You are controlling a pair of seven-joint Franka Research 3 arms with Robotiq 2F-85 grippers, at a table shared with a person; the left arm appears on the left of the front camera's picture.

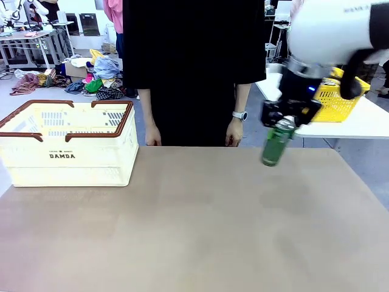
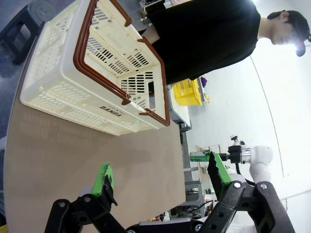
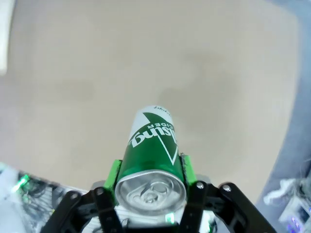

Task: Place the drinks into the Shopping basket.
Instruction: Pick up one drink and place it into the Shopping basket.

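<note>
Front view: the right arm (image 1: 331,36) comes in from the upper right; its right claw (image 1: 284,121) is clamped on the silver-topped end of the green can (image 1: 276,145); the can hangs tilted, its lower end leaning towards the middle of the brown desk (image 1: 194,225), and appears to be held above the far right part of it; the Shopping basket (image 1: 67,159) stands on the desk's far left corner, well apart from the can, with its brown handles folded outwards; a person in black (image 1: 193,61) stands at the far edge between the two, both hands hanging by the desk's edge; a yellow mesh basket (image 1: 341,100) shows farther off behind the arm.

Left wrist view: the left claw (image 2: 160,177) has its jaws spread wide with nothing between the green pads (image 2: 104,178); it hovers over bare desk (image 2: 73,155); the Shopping basket (image 2: 58,92) lies beyond it, its inside partly in sight; farther off, the green can (image 2: 199,157) shows in the other arm's grip.

Right wrist view: the right claw (image 3: 150,171) grips the green can (image 3: 151,145) on both sides with its pads (image 3: 114,174); the silver top faces the camera; white print shows on the can's side; the desk (image 3: 146,58) lies beyond.
</note>
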